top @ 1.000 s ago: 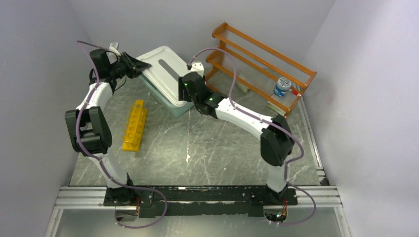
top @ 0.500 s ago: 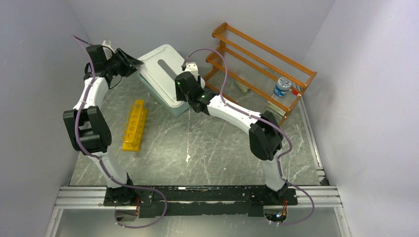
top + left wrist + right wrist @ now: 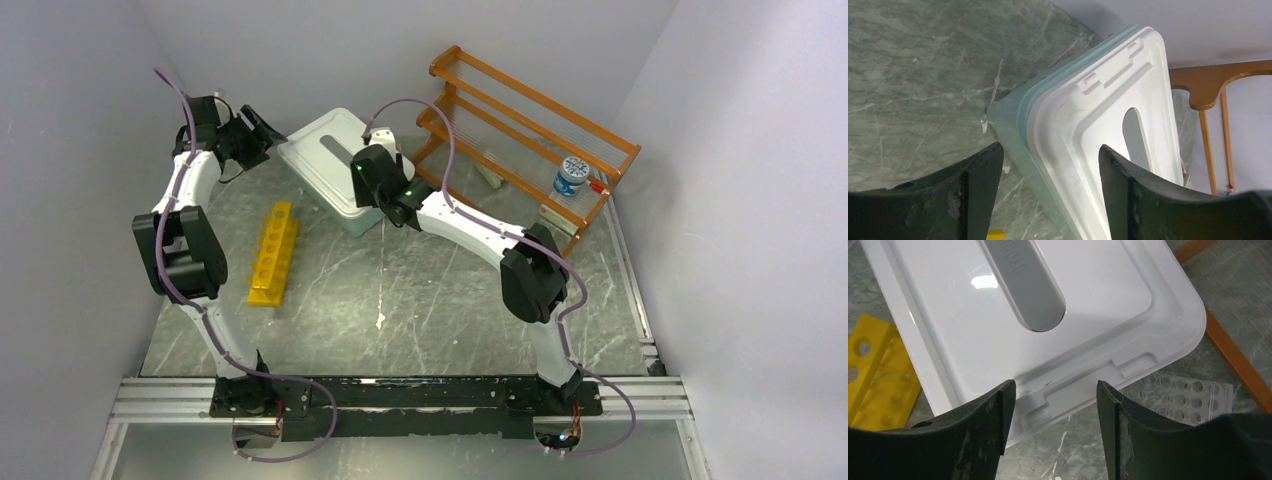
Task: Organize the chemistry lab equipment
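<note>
A pale-green bin (image 3: 355,218) with a white lid (image 3: 325,150) stands at the back of the table. My left gripper (image 3: 260,130) is at its left corner. In the left wrist view the left gripper (image 3: 1049,150) is open, with the lid's corner (image 3: 1088,110) and the bin wall (image 3: 1013,130) between the jaws, untouched. My right gripper (image 3: 368,172) hovers over the lid's near edge. In the right wrist view the right gripper (image 3: 1054,385) is open above the white lid (image 3: 973,320). The yellow test-tube rack (image 3: 272,253) lies on the table.
The orange two-tier shelf (image 3: 530,130) stands at the back right, with a small blue-and-white jar (image 3: 571,175) on its lower tier. A clear holed plate (image 3: 1183,395) lies beside the bin. Grey walls close in on the left and right.
My left gripper has opened, let go of the lid's left corner and drawn back to the left. The lid now lies flat on the bin. The right arm shifted slightly left.
</note>
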{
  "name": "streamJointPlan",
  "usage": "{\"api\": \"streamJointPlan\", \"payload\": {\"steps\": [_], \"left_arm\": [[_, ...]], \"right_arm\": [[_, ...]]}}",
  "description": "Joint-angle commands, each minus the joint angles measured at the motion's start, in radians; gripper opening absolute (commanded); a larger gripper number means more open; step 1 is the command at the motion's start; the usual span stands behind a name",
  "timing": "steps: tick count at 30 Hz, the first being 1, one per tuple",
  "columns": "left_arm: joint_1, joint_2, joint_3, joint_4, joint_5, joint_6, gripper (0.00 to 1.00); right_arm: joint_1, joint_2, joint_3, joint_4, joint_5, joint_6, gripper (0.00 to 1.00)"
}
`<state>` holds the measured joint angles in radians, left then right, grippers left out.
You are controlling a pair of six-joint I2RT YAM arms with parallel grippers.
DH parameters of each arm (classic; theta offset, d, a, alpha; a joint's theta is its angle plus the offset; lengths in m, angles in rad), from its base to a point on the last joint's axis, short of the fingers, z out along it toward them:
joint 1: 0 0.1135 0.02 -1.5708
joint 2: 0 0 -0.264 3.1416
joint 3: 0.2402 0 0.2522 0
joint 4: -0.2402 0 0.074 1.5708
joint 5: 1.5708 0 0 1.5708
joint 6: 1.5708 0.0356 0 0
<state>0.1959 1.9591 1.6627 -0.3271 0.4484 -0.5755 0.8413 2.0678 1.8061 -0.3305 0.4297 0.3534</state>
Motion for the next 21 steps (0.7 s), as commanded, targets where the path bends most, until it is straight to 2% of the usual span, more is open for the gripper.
{"api": "streamJointPlan", "payload": {"steps": [1,9,11,15,21], "left_arm": [[0.009,0.020,0.065,-0.018,-0.012,0.035,0.74],[0.008,0.073,0.063,-0.005,0.041,0.042,0.75],[0.009,0.083,0.059,-0.002,0.040,0.043,0.73],[0.009,0.113,0.059,-0.011,0.027,0.052,0.66],[0.009,0.159,0.080,-0.070,-0.026,0.040,0.55]], "right_arm": [[-0.004,-0.016,0.040,0.011,-0.051,-0.046,0.64],[-0.009,-0.103,-0.003,-0.009,-0.059,0.007,0.64],[-0.014,-0.129,-0.043,0.009,-0.073,0.013,0.60],[-0.024,-0.146,-0.093,0.012,-0.091,0.026,0.45],[-0.029,-0.141,-0.137,-0.006,-0.085,0.041,0.40]]}}
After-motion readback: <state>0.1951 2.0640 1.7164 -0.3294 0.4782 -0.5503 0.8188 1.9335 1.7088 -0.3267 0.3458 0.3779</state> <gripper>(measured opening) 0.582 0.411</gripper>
